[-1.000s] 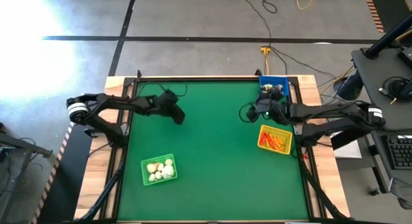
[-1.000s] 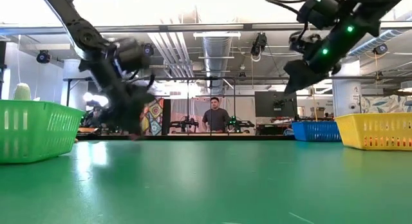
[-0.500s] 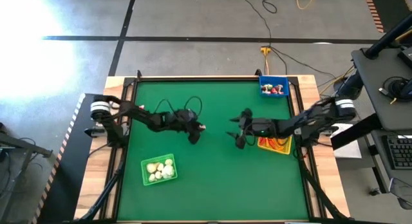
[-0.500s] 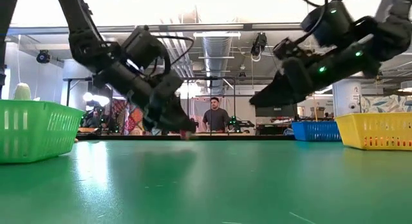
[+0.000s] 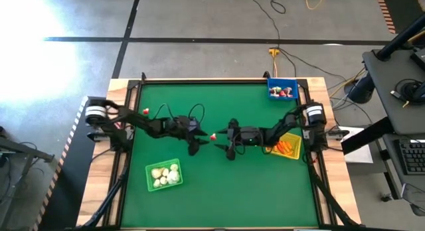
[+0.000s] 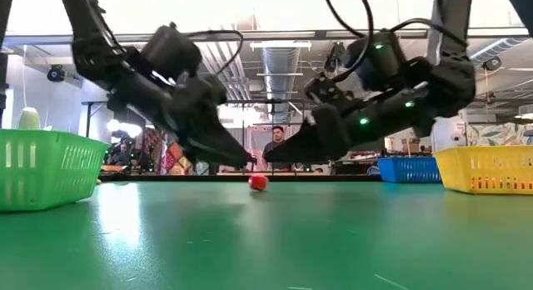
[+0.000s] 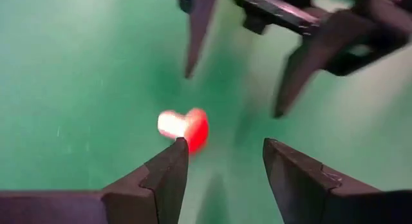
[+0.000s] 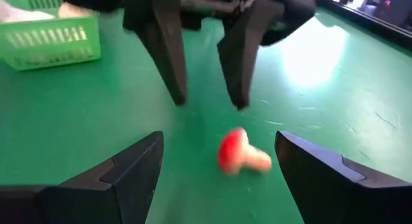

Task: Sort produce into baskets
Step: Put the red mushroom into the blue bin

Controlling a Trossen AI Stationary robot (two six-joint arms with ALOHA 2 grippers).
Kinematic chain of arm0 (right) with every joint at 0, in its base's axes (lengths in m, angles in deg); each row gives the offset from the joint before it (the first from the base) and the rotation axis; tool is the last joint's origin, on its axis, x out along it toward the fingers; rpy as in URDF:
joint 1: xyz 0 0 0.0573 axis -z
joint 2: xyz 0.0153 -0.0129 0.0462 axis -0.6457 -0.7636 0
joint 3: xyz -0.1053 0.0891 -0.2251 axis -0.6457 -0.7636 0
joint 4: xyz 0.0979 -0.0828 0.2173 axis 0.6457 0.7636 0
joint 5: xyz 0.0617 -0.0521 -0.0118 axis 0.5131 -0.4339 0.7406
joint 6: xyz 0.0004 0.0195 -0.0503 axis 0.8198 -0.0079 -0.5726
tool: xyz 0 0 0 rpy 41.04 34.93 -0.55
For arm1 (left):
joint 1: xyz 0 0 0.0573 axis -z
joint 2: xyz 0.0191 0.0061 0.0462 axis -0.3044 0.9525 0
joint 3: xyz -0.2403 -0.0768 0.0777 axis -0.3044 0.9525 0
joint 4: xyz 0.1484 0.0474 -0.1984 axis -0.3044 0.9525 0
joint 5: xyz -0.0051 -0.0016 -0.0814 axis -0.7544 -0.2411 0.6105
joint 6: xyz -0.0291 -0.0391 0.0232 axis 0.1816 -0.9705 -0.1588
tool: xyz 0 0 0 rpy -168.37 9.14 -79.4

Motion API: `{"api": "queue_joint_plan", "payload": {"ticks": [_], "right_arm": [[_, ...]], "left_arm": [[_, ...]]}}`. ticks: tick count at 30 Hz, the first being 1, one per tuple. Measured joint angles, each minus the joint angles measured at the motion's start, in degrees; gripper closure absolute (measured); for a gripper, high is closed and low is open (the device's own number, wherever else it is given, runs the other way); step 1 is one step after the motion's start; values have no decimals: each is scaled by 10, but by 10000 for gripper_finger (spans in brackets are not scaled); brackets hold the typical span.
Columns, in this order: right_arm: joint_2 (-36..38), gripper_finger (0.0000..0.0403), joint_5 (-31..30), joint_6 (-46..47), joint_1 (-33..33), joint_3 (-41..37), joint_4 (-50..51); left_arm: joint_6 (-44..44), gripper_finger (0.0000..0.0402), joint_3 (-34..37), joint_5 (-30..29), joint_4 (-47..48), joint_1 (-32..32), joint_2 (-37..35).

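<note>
Dropped red-and-white piece [image 5: 213, 136] between grippers

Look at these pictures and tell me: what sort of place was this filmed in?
Most likely a robotics lab or workshop. Two dark robot arms work over a green table holding sorting baskets, cables trail across the bare floor beyond it, and the low view shows exposed ceiling ducts, monitors and a person standing behind.

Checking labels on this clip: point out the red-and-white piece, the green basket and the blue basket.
red-and-white piece [image 6: 259, 182]: low view, its red part.
green basket [image 5: 151, 174]: high view, left rim.
blue basket [image 5: 281, 83]: high view, far rim.
</note>
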Motion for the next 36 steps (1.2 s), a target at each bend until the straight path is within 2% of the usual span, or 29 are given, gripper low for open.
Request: {"api": "queue_joint_plan", "payload": {"ticks": [3, 7, 13, 19, 26, 28, 31, 33, 36], "right_arm": [[-27, 120, -10, -11, 7, 27, 4], [-45, 140, -23, -11, 21, 38, 21], [-57, 181, -5, -8, 24, 43, 55], [-86, 210, -1, -7, 26, 76, 62], [-97, 267, -2, -7, 27, 94, 71], [-75, 289, -3, -7, 27, 92, 109], [-16, 318, -15, -17, 28, 90, 215], [36, 328, -47, -24, 28, 89, 300], [127, 330, -130, -27, 31, 90, 422]], "left_arm": [[3, 220, 25, 8, 43, 1, -64], [-2, 227, 77, 7, 43, 3, -158], [-16, 236, 152, -41, 42, 12, -284], [-17, 236, 188, -92, 15, 15, -344], [-13, 236, 190, -94, 30, 15, -367], [-15, 236, 188, -109, 56, 14, -377], [-38, 236, 164, -177, 130, 10, -394], [-43, 236, 137, -226, 217, 7, -402], [-59, 236, 85, -286, 394, -8, -403]]}}
